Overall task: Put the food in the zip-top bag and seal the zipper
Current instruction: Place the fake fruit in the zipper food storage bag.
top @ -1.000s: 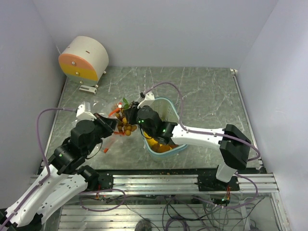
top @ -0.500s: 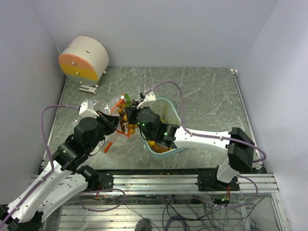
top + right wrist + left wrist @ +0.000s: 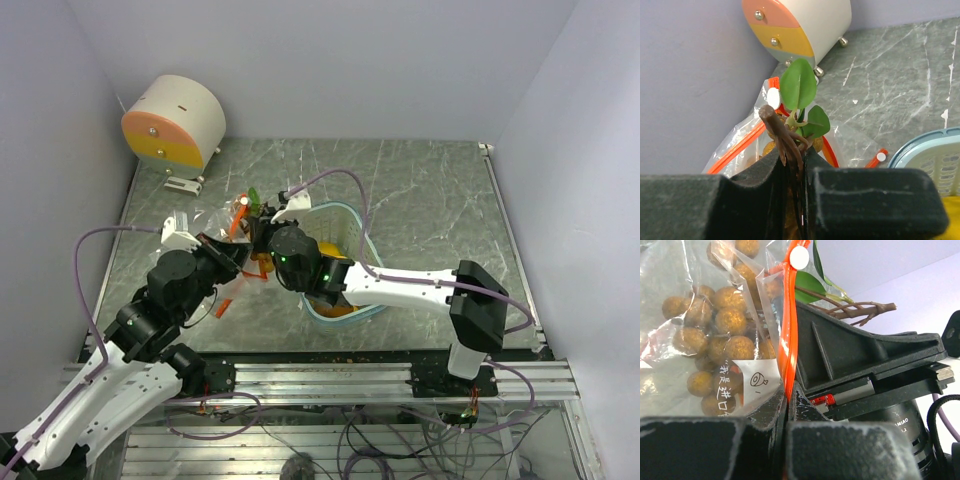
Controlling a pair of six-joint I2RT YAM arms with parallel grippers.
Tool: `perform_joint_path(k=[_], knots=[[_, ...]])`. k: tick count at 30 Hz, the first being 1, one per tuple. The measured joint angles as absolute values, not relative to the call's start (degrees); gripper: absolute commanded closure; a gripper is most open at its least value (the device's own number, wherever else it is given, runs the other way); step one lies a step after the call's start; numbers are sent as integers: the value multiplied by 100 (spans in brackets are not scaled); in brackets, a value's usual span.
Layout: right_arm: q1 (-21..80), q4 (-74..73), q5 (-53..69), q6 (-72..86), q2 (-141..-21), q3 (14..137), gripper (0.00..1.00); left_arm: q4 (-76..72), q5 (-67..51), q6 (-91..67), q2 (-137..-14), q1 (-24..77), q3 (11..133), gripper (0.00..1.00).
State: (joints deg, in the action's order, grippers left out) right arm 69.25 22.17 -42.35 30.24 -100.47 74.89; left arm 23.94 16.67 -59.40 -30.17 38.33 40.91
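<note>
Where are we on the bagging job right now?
Done: the brown fruit bunch hangs inside the zip-top bag, seen through its plastic. In hand: the left gripper pinches the bag's orange zipper edge, and the right gripper grips the bunch's stem, jaws shut. Left: release the stem, seal the zipper.

Mouth of bag [image 3: 215, 215] hemmed by left hand [image 3: 232, 258] and right hand [image 3: 262, 236], basket [image 3: 347, 212] beside, far tabletop [image 3: 430, 190] open
</note>
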Motion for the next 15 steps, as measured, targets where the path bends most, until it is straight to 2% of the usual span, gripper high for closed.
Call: perform_joint_path(k=[2,7,10,15], knots=[[6936,2285,-4248,3020,-10088,7489,85,2403,1667,-5996,-2969,3830,4053,93],[6945,2469,-4060,3118,-9977,7328,48,2471,1717,-6025,-2803,3830,4056,93],[6941,2528,-3715,3157,-9612,6910,39,2499,1791,-6038,-2742,3830,4056,93],[6932,2495,-3138,3146,-9072,6814,38,2453,1890,-6143,-2565,3830,3896,93]])
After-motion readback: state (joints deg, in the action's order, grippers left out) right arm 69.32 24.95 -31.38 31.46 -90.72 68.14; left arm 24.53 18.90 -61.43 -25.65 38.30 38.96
